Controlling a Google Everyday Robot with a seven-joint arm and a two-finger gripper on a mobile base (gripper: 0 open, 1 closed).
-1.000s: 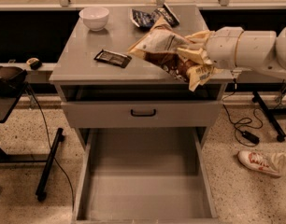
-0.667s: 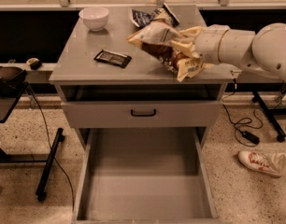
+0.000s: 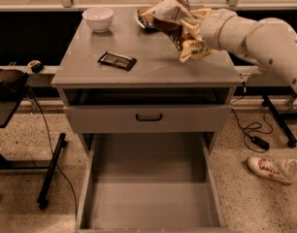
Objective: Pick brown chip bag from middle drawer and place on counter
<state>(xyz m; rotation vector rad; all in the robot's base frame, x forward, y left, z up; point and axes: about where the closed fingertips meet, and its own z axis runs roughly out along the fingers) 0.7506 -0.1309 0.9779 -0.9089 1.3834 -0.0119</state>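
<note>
Your white gripper (image 3: 193, 33) is over the back-right of the smooth grey counter (image 3: 153, 64), clamped on the crinkly brown & cream chip bag (image 3: 169, 14). The bag's tilted, held up off the top. Wide grey metal middle drawer (image 3: 148, 200) stands open below. Round white bowl (image 3: 98, 19) sits back-left, w/ a flat dark wrapper (image 3: 117, 60) nearer you.

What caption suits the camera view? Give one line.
The end effector holds the brown chip bag above the counter; the middle drawer stands open and empty below.
</note>
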